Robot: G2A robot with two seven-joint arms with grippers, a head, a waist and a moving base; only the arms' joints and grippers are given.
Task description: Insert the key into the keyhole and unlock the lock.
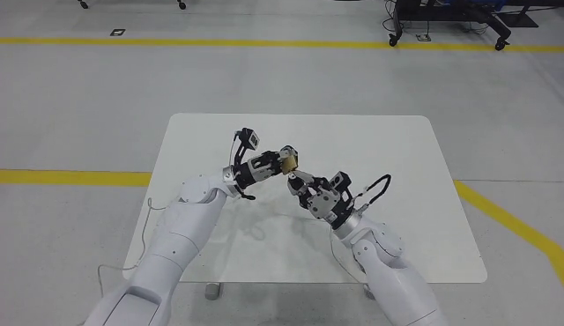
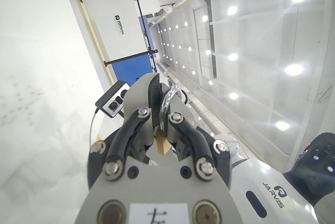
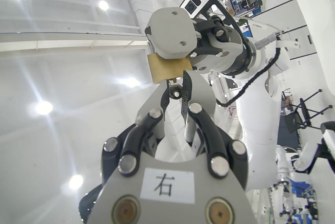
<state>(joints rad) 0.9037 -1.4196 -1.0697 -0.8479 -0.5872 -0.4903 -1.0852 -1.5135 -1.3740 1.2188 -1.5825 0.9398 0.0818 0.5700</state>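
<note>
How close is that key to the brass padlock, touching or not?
Touching. In the right wrist view the key, gripped by the right pincer, runs straight into the edge of the brass padlock, no gap showing.

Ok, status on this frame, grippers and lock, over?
Left gripper shut on lock, held above table. Right gripper shut on key, key against lock's base, depth unclear. Nothing between them.
</note>
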